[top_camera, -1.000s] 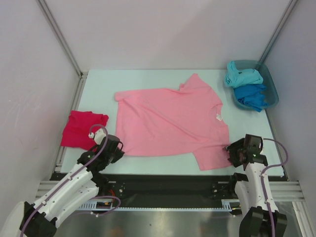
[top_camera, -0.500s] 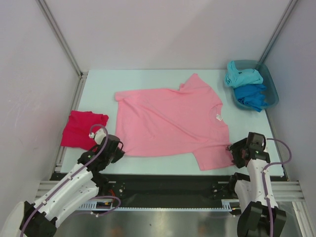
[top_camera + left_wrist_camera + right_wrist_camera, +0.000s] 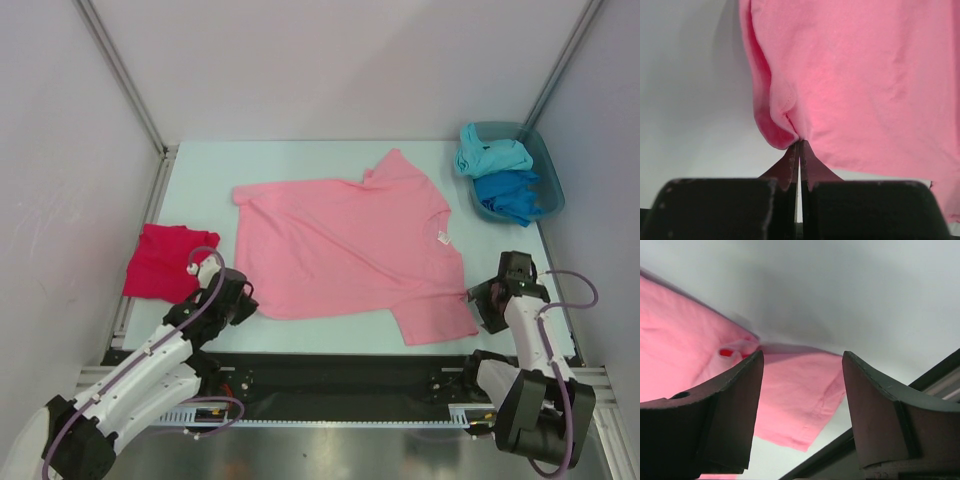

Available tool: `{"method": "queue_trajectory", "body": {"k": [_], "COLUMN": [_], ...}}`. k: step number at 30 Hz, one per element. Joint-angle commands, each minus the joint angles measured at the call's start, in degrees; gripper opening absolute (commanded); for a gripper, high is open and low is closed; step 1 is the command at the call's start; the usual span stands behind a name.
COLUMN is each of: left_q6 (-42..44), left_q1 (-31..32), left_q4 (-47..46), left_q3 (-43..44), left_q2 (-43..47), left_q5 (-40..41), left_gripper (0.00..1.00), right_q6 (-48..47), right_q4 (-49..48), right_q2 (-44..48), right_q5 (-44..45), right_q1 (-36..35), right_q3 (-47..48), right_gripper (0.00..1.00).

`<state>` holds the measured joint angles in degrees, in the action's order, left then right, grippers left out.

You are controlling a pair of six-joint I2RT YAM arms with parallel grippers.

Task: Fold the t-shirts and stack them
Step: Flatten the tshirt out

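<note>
Clamped tight with the left gripper (image 3: 799, 150) on the light pink t-shirt (image 3: 340, 250), at its bunched hem corner. Spread wide at the right gripper (image 3: 802, 357), gripping nothing, pink sleeve just ahead.

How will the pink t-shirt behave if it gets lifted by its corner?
Probably floppy: the pink t-shirt lies flat, and its hem bunches into a soft fold where the shut left claw pinches it. Likely light, being one thin layer of cloth. Lifted there, the rest would probably drape and drag over the table rather than rise flat.
</note>
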<state>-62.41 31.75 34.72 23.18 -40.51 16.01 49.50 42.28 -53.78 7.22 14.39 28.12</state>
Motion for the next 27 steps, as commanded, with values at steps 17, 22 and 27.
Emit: {"method": "queue_trajectory", "body": {"k": [17, 22, 27], "left_q6": [2.2, 2.4, 2.3], "left_q1": [-0.1, -0.1, -0.1], "left_q4": [-4.8, -3.5, -1.8], "left_q3": [-0.6, 0.0, 0.4], "left_q2": [1.0, 1.7, 2.9], "left_q5": [-1.6, -1.0, -0.3], "left_gripper": [0.00, 0.00, 0.00], "right_q6": [3.2, 2.6, 2.1], "right_q4": [3.2, -0.4, -6.7], "right_q2": [-3.5, -5.4, -4.9], "right_q5": [6.2, 4.2, -2.6], "right_q1": [-7.0, -6.8, -6.6], "right_q3": [1.9, -0.2, -3.7], "right_gripper": [0.69, 0.69, 0.69]}}
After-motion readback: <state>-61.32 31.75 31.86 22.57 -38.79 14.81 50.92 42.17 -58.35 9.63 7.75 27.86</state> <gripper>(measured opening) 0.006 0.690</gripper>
